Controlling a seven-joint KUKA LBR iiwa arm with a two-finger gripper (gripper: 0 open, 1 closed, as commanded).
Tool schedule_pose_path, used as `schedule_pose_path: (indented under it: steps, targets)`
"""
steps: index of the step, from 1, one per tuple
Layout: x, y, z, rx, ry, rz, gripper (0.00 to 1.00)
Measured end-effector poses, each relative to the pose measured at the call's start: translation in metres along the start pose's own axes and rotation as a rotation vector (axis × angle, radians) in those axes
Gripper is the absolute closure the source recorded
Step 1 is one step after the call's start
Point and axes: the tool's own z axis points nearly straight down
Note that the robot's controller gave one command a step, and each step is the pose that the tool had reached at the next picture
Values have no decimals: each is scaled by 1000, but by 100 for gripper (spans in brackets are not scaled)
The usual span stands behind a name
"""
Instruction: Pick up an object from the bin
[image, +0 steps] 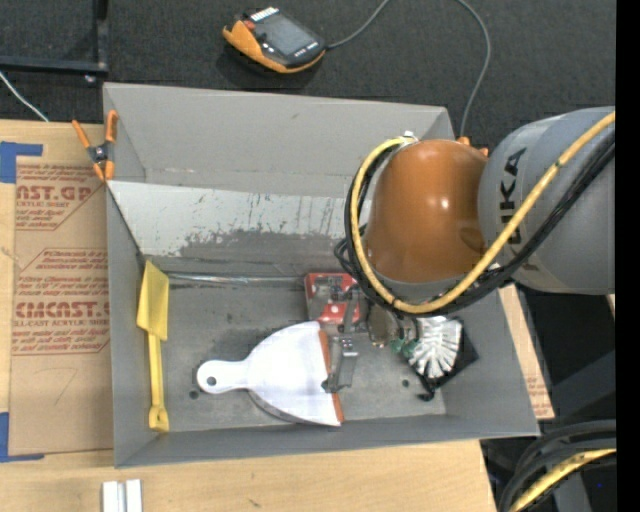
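The white scoop (285, 375), flat with a rounded handle ending in a hole, lies on the bin floor directly under and to the view's left of the gripper (338, 365). The gripper is down at the scoop's wide end, where an orange-red strip runs along its edge. Whether the gripper is open, closed, or clamped on that edge cannot be told from this angle.

Just behind the gripper, toward the bin's back wall, sits a small red thing (325, 285), partly hidden by the arm's orange cover (430, 215). To the view's right of the gripper, close by, lies a white-bristled brush (437, 345) with a dark handle. Well apart on the far side, past the scoop's handle, a yellow long-handled scraper (155, 320) lies along the wall of the grey bin (250, 200).
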Motion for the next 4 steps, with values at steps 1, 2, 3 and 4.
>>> schedule_pose_path:
  steps: [1, 2, 3, 4]
  targets:
    - [-1, -1, -5, -1, -8, 2, 0]
    - [-2, 66, 115, -3, -7, 52, 0]
    - [-2, 76, 67, -1, -3, 28, 0]
    - [10, 63, 108, -4, -7, 157, 0]
